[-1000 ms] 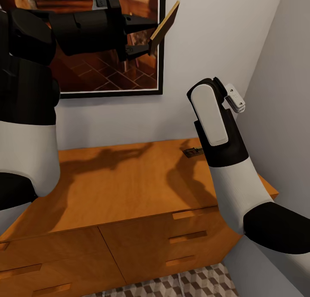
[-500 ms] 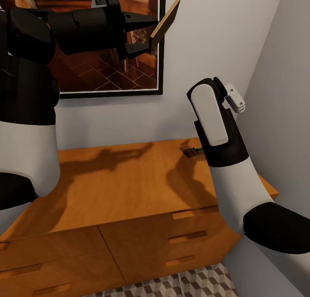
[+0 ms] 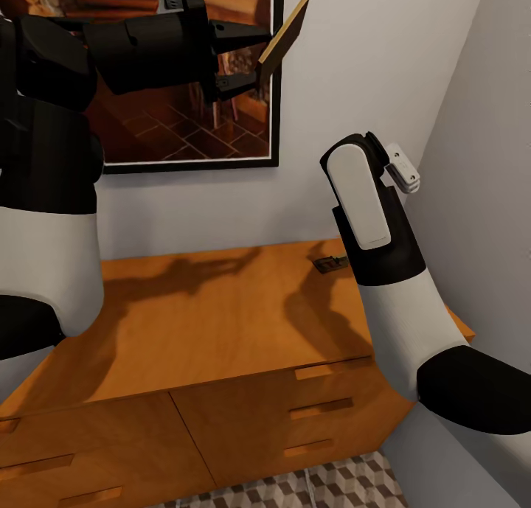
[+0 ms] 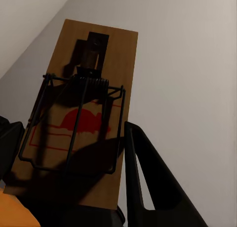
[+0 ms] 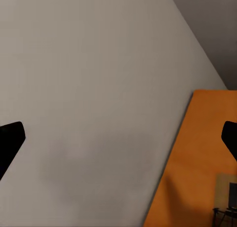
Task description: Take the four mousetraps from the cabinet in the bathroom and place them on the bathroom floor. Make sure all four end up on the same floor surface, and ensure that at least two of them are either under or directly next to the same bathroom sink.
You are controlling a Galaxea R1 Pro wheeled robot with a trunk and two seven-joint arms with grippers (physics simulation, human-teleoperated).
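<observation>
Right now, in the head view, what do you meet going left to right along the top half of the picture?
Left gripper → held mousetrap → right arm's white cover → small white camera block.

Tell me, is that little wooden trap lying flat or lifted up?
Lifted up: the mousetrap is tilted on edge in the left end effector, high above the cabinet.

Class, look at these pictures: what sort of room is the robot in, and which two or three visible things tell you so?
Probably a furnished room in a home; which room is unclear. Clues: a low orange-brown wooden cabinet with drawer fronts, a framed picture on the pale wall, and cube-patterned floor tiles below.
</observation>
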